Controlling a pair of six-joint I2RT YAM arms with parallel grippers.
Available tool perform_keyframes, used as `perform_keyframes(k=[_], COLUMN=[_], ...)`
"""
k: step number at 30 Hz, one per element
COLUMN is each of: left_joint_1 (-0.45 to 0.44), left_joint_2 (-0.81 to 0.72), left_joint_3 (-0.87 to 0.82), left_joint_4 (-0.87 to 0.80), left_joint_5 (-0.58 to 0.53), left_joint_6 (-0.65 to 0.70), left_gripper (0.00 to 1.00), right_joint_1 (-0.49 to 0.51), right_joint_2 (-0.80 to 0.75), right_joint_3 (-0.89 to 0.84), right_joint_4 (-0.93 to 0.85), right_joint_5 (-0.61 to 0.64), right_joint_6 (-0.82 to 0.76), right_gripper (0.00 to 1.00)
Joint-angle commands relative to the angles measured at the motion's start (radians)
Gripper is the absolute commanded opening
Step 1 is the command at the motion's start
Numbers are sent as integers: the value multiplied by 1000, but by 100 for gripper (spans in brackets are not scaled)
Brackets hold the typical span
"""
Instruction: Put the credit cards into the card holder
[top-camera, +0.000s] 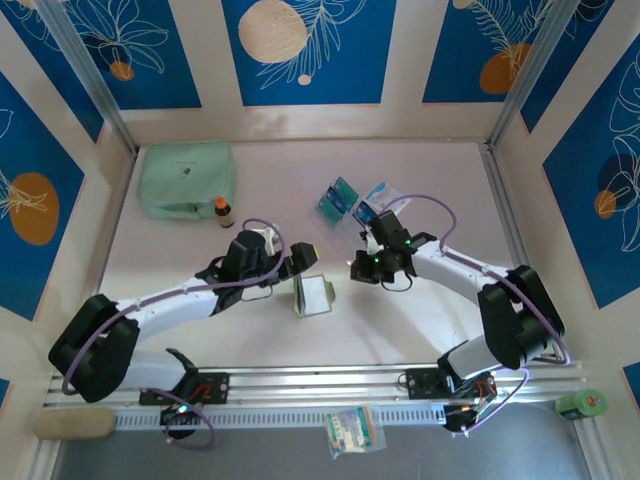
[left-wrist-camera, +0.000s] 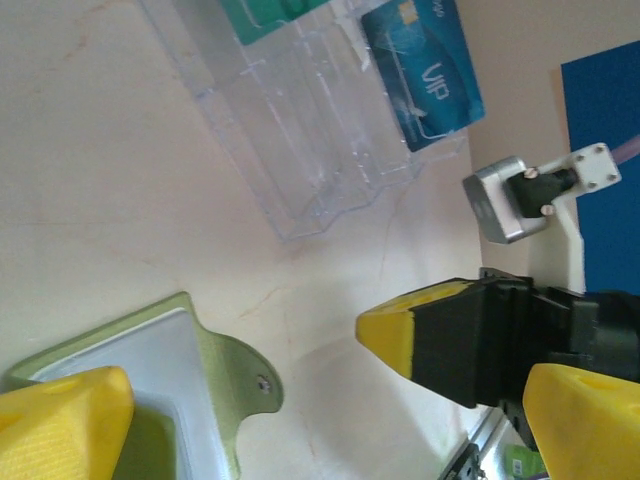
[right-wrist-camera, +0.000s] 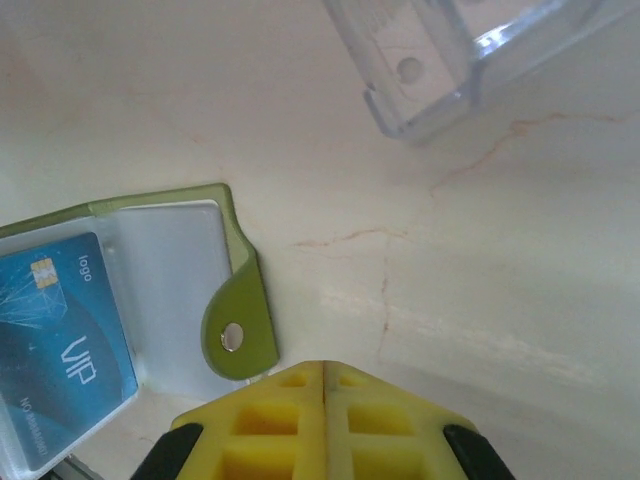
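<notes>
The card holder (top-camera: 315, 295) lies open mid-table, olive green with pale clear pockets. In the right wrist view a blue credit card (right-wrist-camera: 60, 345) sits in one pocket of the card holder (right-wrist-camera: 240, 290), beside the snap tab. More credit cards, blue (left-wrist-camera: 425, 65) and teal (left-wrist-camera: 265, 15), stand in the clear stand (left-wrist-camera: 310, 130). My left gripper (top-camera: 300, 265) is open; one of its fingers (left-wrist-camera: 60, 425) hangs over the card holder (left-wrist-camera: 215, 370). My right gripper (right-wrist-camera: 325, 375) is shut and empty, just right of the tab; its tip (left-wrist-camera: 400, 335) shows in the left wrist view.
The clear tiered stand (top-camera: 355, 203) stands behind the grippers. A mint zip pouch (top-camera: 185, 178) and a small brown bottle (top-camera: 223, 212) are at the back left. A flat packet (top-camera: 352, 432) lies beyond the front rail, and a green object (top-camera: 580, 403) at the front right.
</notes>
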Motion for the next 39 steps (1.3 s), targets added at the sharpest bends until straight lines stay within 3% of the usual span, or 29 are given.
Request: perform_keyframes(k=[1, 21, 31, 39], left_joint_1=[-25, -139, -131, -104], left_joint_2=[-2, 275, 225, 239], left_joint_3=[44, 70, 117, 181], left_joint_4=[-11, 159, 53, 14], left_joint_5=[8, -34, -61, -32], left_joint_6=[-18, -80, -30, -6], left_gripper=[100, 100, 100, 100], right_joint_1=[-9, 16, 39, 135], right_joint_2=[-30, -115, -138, -135], right_joint_3=[-15, -106, -97, -47], right_joint_4=[-7, 30, 33, 34], right_joint_5=[-51, -108, -110, -73], right_joint_6=[4, 39, 56, 74], right_gripper=[0, 0, 0, 0])
